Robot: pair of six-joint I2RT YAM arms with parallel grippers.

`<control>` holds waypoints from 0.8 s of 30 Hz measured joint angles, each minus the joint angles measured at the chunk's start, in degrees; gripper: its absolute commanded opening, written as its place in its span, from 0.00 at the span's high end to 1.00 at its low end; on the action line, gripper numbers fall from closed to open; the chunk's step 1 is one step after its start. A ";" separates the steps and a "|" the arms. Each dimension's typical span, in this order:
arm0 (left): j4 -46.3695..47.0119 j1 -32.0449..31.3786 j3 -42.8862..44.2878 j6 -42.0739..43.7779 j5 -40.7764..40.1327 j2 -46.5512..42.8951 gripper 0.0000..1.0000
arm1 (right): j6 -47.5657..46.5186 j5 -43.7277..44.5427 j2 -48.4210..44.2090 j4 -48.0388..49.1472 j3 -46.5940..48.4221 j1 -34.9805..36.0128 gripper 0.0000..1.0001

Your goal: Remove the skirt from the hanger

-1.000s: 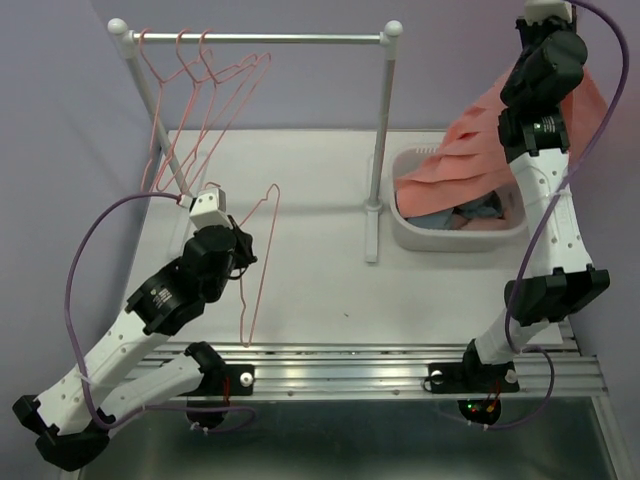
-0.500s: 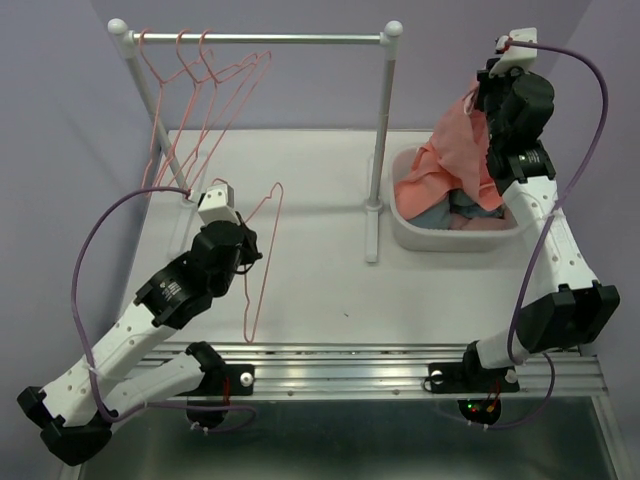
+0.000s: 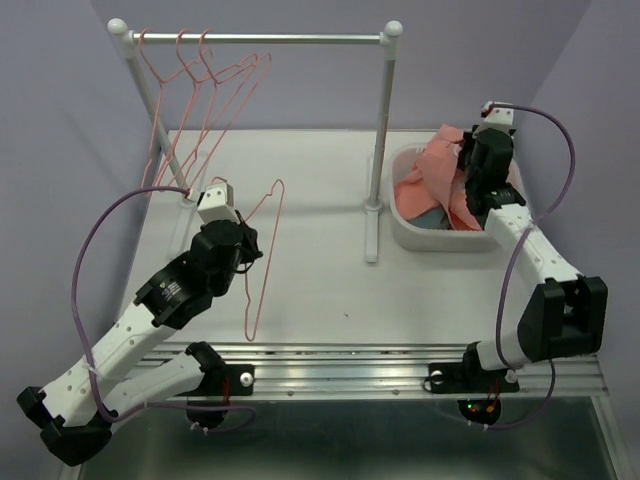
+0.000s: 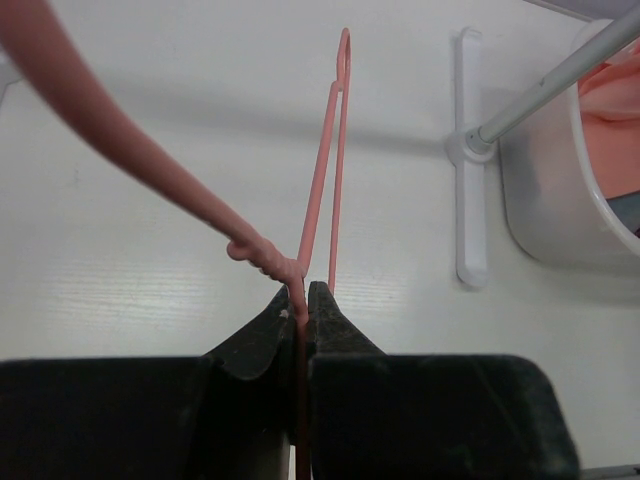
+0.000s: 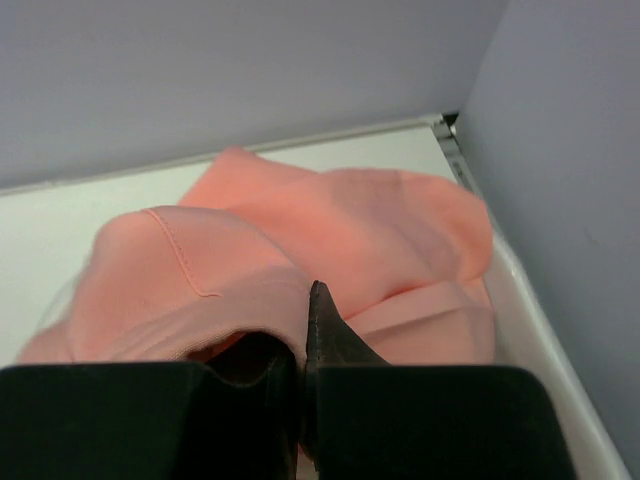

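Observation:
The salmon-pink skirt point(image 3: 440, 168) lies bunched in the white basket point(image 3: 440, 238) at the right; it fills the right wrist view point(image 5: 300, 240). My right gripper point(image 3: 470, 160) is above the basket, shut on a fold of the skirt point(image 5: 303, 300). The bare pink wire hanger point(image 3: 262, 255) hangs above the table left of centre, with nothing on it. My left gripper point(image 3: 243, 240) is shut on the hanger just below its twisted neck point(image 4: 302, 300), the wire pinched between the black fingers point(image 4: 335, 325).
A white clothes rack point(image 3: 260, 38) spans the back, with three more pink hangers point(image 3: 215, 80) at its left end. Its right post point(image 3: 378, 150) and foot point(image 4: 468, 190) stand just left of the basket. Darker clothes point(image 3: 432, 215) lie under the skirt.
My right arm has come down from high above the basket, lowering the skirt into it, where it now lies bunched. The left gripper and hanger shifted only slightly.

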 measured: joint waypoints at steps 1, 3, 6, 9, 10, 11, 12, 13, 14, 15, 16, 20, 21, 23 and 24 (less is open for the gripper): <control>0.02 0.00 0.00 0.00 0.00 0.02 1.00 | 0.48 0.68 1.22 0.22 -0.46 0.00 0.99; 0.00 0.00 0.00 0.02 -0.04 0.11 1.00 | 2.32 1.97 5.05 0.57 -1.90 -0.04 0.99; 0.02 0.00 0.00 0.02 -0.22 0.11 1.00 | 4.63 2.60 9.16 0.76 -4.35 -0.35 0.99; 0.02 0.00 0.00 0.02 -0.31 0.09 1.00 | 6.69 3.32 12.68 1.01 -5.84 -0.72 0.99; 0.00 0.00 0.00 0.02 -0.35 0.09 1.00 | 7.37 3.63 13.99 1.14 -6.01 -0.92 0.99; 0.00 0.00 0.00 0.00 -0.44 0.09 1.00 | 7.76 3.82 14.99 1.40 -6.01 -1.11 0.99; 0.00 0.00 0.00 0.02 -0.55 0.09 1.00 | 8.11 4.04 15.85 1.81 -6.01 -1.25 0.99; 0.00 0.00 0.00 0.02 -0.63 0.09 1.00 | 8.37 4.17 16.57 2.10 -5.99 -1.38 0.99; 0.00 0.00 0.00 0.02 -0.72 0.09 1.00 | 8.92 4.52 17.51 2.71 -5.97 -1.46 0.99; 0.00 0.00 0.00 0.00 -0.74 0.09 1.00 | 9.16 4.76 18.03 3.13 -5.97 -1.51 0.97; 0.00 0.00 0.00 0.00 -0.79 0.09 1.00 | 9.40 5.05 18.60 3.50 -5.97 -1.51 0.96; 0.00 0.00 0.00 0.00 -1.03 0.11 1.00 | 10.56 5.77 19.26 3.98 -5.97 -1.55 0.86; 0.00 0.00 0.00 0.00 -1.11 0.11 1.00 | 10.97 5.84 19.21 3.91 -5.97 -1.57 0.84; 0.00 0.00 0.00 0.02 -1.22 0.11 1.00 | 11.58 5.95 19.04 3.58 -5.97 -1.57 0.70; 0.02 0.00 0.00 0.02 -1.36 0.11 1.00 | 11.89 5.99 18.53 3.15 -6.01 -1.57 0.53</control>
